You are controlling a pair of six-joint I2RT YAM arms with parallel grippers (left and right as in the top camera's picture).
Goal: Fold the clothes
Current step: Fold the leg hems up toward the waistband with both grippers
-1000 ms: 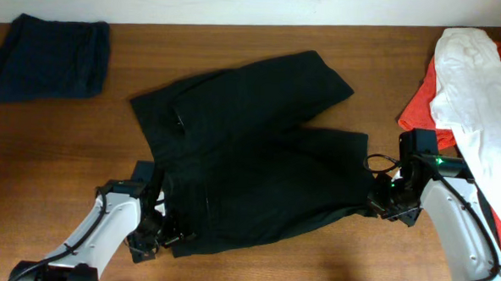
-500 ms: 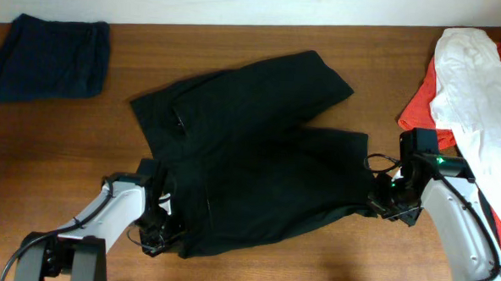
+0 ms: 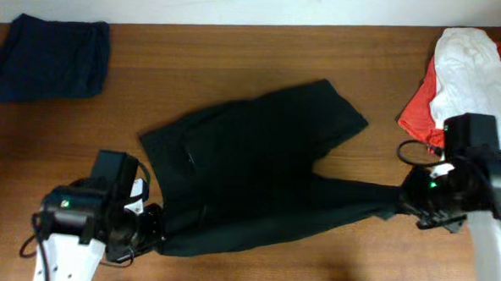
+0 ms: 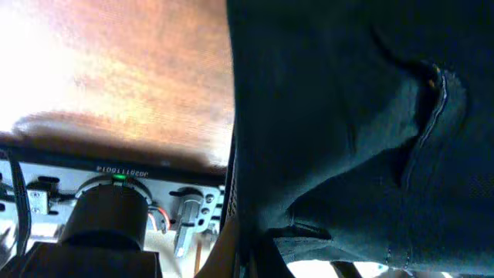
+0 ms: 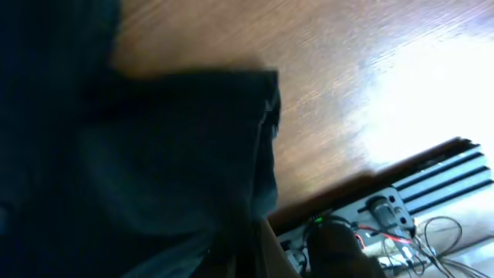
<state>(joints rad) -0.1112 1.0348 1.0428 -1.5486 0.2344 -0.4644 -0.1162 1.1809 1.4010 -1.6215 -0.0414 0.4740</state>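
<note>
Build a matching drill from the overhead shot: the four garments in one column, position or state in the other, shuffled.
Things
1. black garment
2. navy garment
3. white garment
4. red garment

Places or states
a. far right corner, draped over another garment
b. far left corner, folded, lying alone
c. centre, stretched between the left pincer and the right pincer, both shut on it
d. far right, partly covered by another garment

Pairs: 1-c, 2-b, 3-a, 4-d
</note>
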